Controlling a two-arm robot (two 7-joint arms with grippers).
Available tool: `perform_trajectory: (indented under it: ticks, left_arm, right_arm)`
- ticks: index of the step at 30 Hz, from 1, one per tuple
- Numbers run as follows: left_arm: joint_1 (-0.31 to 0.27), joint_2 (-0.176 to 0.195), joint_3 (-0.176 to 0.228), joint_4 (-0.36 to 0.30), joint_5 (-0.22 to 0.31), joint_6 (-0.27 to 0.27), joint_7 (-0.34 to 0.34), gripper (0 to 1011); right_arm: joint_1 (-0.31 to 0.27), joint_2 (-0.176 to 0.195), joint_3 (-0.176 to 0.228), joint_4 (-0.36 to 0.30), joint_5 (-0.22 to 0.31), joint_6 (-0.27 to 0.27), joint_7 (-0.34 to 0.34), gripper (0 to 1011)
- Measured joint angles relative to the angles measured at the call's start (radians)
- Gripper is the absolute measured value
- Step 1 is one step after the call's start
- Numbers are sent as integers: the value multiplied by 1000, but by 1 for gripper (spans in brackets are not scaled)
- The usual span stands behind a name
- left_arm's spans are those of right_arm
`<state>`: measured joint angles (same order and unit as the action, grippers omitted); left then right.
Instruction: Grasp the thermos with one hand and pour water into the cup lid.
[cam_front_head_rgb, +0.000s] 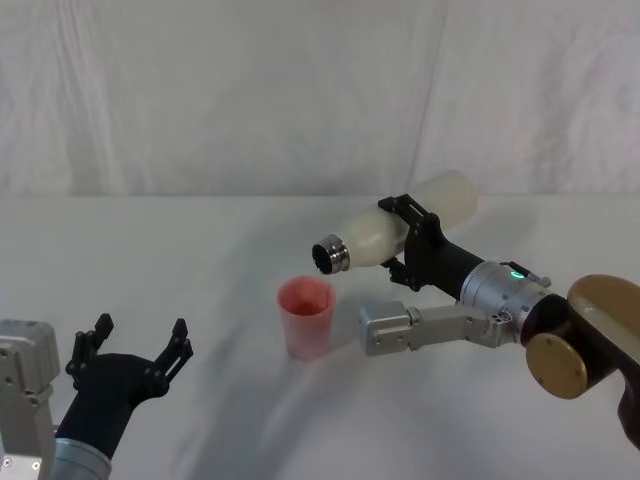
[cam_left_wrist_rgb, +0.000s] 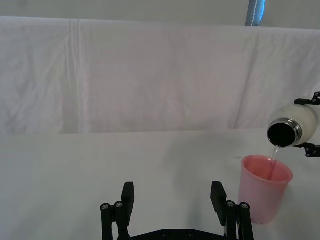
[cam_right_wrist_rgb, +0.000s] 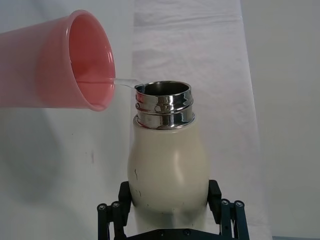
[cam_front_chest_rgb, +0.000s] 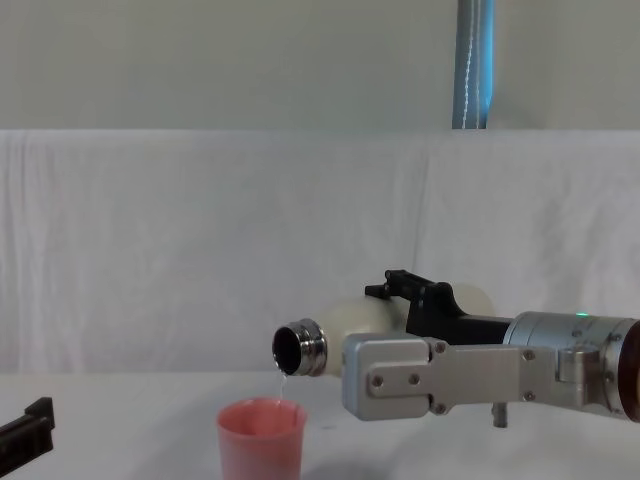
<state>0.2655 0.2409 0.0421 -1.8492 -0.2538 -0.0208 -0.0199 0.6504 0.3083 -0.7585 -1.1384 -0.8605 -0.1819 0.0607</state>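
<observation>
Thermos (cam_front_head_rgb: 400, 228), clamped in the right pincer (cam_front_head_rgb: 412, 243), pours into the cup lid (cam_front_head_rgb: 306, 316); left pincer (cam_front_head_rgb: 140, 350) open, well apart.

thermos (cam_right_wrist_rgb: 167, 165) base cut off behind right gripper (cam_right_wrist_rgb: 170, 207); cup lid (cam_right_wrist_rgb: 55, 62) bottom cropped, fill level probably unreadable.

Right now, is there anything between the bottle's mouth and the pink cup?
A thin stream of water falls from the thermos into the cup lid, seen in the left wrist view.
</observation>
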Motion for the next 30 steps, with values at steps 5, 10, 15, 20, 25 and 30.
perform_trajectory:
  ticks: [5, 10, 15, 20, 25, 30]
  left_arm:
    - [0, 0, 0, 0, 0, 0, 0, 1001]
    - [0, 0, 0, 0, 0, 0, 0, 1001]
    - [0, 0, 0, 0, 0, 0, 0, 1001]
    - [0, 0, 0, 0, 0, 0, 0, 1001]
    - [0, 0, 0, 0, 0, 0, 0, 1001]
    - [0, 0, 0, 0, 0, 0, 0, 1001]
  right_arm:
    - [0, 0, 0, 0, 0, 0, 0, 952]
    - [0, 1, 1, 1, 0, 0, 0, 952]
    - [0, 1, 1, 1, 0, -1, -1, 952]
    - [0, 2, 1, 1, 0, -1, -1, 952]
    - [0, 2, 1, 2, -2, 0, -3, 952]
    - [1, 1, 0, 4, -5, 1, -5, 952]
